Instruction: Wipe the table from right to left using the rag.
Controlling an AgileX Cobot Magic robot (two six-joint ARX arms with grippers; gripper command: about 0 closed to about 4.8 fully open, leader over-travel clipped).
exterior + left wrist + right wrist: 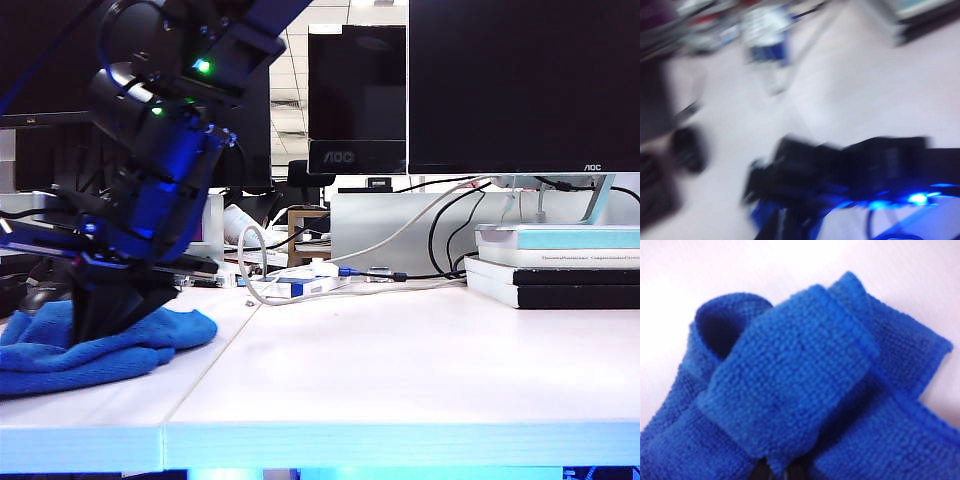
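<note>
Cloth of bright blue terry, the soft rumpled rag (60, 355), lies bunched on the near left part of the wide, pale wood-grain laminate table (400, 360), close to its light-blue-lit front edge. A dark robot arm with green and blue indicator lights slants steeply down from the upper left of the exterior view, its wrist bent so that the tool end presses into the top of the rag. This is the right arm, reaching across to the left side of the scene. The right gripper (776, 472) is clenched on the rag: in the right wrist view two black fingertips (760, 473) show close together, with a thick fold of blue terry pinched between them and more cloth spread around. The left wrist view is heavily smeared; it looks down on the pale tabletop and on a dark arm with blue lights. The left gripper is clenched on nothing. At the far right of the table sits a stack of books (560, 265), with black computer monitors (520, 80) behind and loose white and black cables (400, 240) at the far middle.
</note>
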